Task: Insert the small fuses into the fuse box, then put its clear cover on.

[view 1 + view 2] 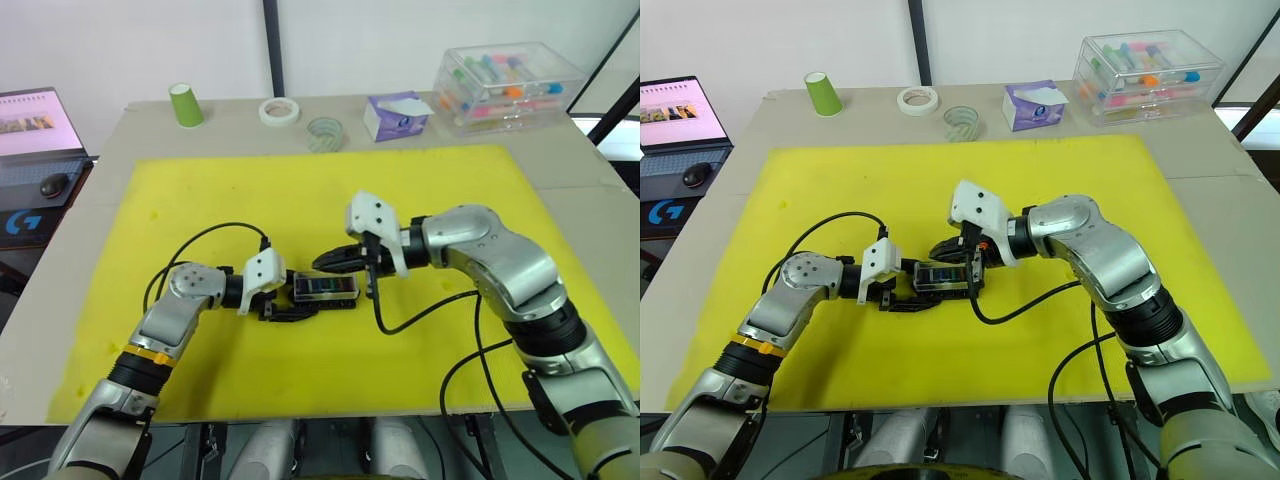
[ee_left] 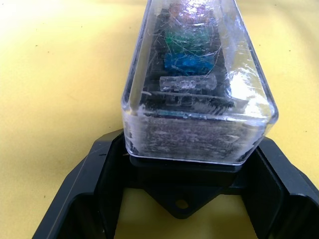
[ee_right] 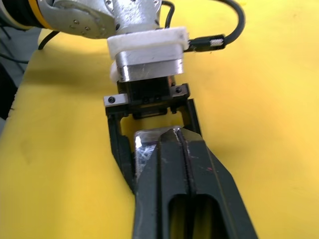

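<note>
The task looks to be at its last step: the clear cover [image 2: 199, 94] already sits over the fuse box [image 1: 325, 290], which lies on the yellow mat [image 1: 200, 190] near the front middle of the worktop [image 1: 590, 175]. The left tool [image 1: 285, 303] holds the box's near end, its two black fingers [image 2: 79, 184] spread wide around the black base and the mounting tab. The right tool [image 1: 335, 262] has its fingers pressed together, tips hovering above the cover at the box's other end, as if about to push it down. Judging from this, the next move calls for a firm, even press until the cover seats on the base, with the left tool steadying the box so it does not slide. The left wrist view shows the small fuses [image 2: 192, 62] standing in their slots under the scratched cover, a clear one nearest, then blue and green. The right wrist view gives the closed fingers over the cover, facing the left tool's white mount. The head views alone show the green cup [image 1: 186, 105], tape rolls [image 1: 279, 110], tissue pack [image 1: 396, 115] and case of coloured tubes [image 1: 508, 82] along the far edge.
</note>
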